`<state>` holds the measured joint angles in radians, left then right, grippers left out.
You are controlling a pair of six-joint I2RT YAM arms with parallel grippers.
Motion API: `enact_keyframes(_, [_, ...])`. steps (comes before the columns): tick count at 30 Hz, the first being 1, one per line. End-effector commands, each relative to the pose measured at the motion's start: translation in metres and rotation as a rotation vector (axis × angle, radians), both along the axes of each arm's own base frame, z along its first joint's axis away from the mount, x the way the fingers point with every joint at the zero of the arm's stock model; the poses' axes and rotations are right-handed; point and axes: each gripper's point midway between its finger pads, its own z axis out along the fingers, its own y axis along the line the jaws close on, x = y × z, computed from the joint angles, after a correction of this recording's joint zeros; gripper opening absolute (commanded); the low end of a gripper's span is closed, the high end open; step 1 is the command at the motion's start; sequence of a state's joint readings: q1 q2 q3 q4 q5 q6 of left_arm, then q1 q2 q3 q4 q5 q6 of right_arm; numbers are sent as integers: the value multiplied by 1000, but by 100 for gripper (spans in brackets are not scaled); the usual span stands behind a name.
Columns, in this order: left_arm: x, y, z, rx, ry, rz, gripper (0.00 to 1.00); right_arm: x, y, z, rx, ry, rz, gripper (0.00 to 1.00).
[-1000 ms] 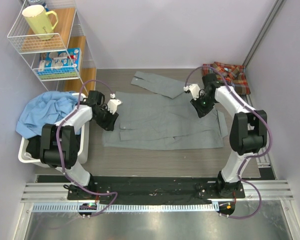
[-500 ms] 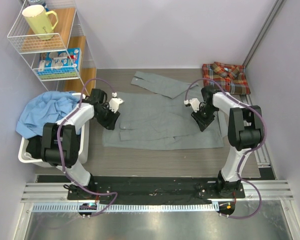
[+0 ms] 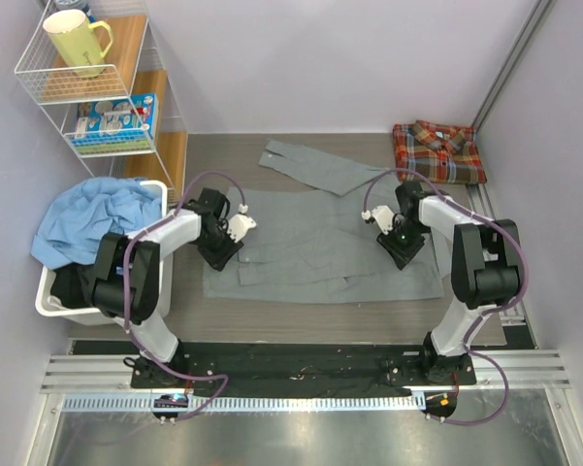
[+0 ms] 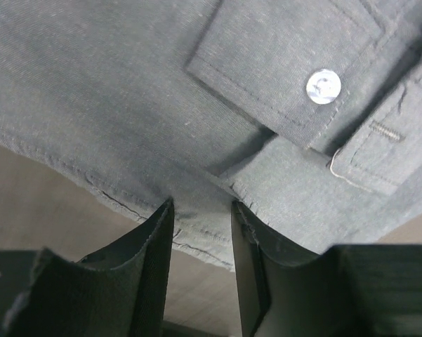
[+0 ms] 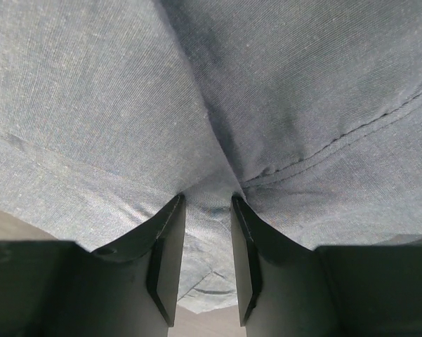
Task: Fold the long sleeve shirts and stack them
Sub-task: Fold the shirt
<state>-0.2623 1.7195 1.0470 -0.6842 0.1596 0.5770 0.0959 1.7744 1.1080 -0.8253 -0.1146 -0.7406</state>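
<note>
Your left jaws and right jaws each stand slightly apart with grey cloth in the gap; you cannot tell whether either one grips it. On the desk [image 3: 301, 313], the grey shirt [image 3: 320, 238] lies spread out mid-frame. The folded plaid shirt [image 3: 438, 150] sits upper right.

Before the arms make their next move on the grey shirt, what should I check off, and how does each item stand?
1. Cloth of the grey shirt lies between the fingers of the left gripper: ok.
2. Cloth lies between the fingers of the right gripper, with a crease running into the gap: ok.
3. Both grips firm: cannot tell.
4. Sleeves folded in: not ok; one sleeve sprawls at the far edge.
5. The plaid shirt sits folded, apart from the grey shirt: ok.
</note>
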Motion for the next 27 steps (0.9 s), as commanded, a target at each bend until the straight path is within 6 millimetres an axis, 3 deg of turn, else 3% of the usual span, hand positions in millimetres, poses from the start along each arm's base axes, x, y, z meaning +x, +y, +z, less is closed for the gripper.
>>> enact_keyframes(1, [-86, 18, -14, 54, 215, -35, 39, -61, -8, -12, -14, 158, 25, 38])
enact_keyframes(6, [-112, 19, 0, 21, 250, -57, 39, -97, 5, 4, 62, 226, 84, 40])
enact_keyframes(10, [-108, 11, 26, -34, 203, -105, 40, -105, 20, 36, 159, 236, 133, 44])
enact_keyframes(13, [-89, -5, 51, -113, 128, -128, 43, -83, 34, 65, 234, 170, 127, 48])
enact_keyframes(15, [-66, -18, 71, -165, 44, -130, 46, -55, 41, 82, 266, 100, 117, 50])
enact_keyframes(17, [-44, -29, 79, -204, -15, -98, 47, -22, 51, 97, 310, 16, 94, 52])
enact_keyframes(18, [-30, -34, 86, -217, -49, -90, 48, -10, 54, 90, 316, 26, 84, 52])
enact_keyframes(20, [-8, -39, 77, -218, -65, -59, 48, 21, 55, 92, 303, -33, 71, 51])
enact_keyframes(21, [3, -42, 76, -218, -70, -45, 47, 29, 55, 74, 292, 12, 67, 50])
enact_keyframes(22, [15, -42, 74, -211, -87, -18, 47, 43, 54, 76, 283, -10, 70, 48])
enact_keyframes(23, [22, -43, 60, -198, -59, -1, 46, 48, 53, 69, 278, 3, 64, 48])
enact_keyframes(24, [33, -45, 61, -196, -75, 12, 45, 55, 54, 57, 274, 20, 63, 48])
enact_keyframes(27, [48, -45, 43, -164, -46, 41, 45, 68, 52, 47, 249, 19, 62, 48])
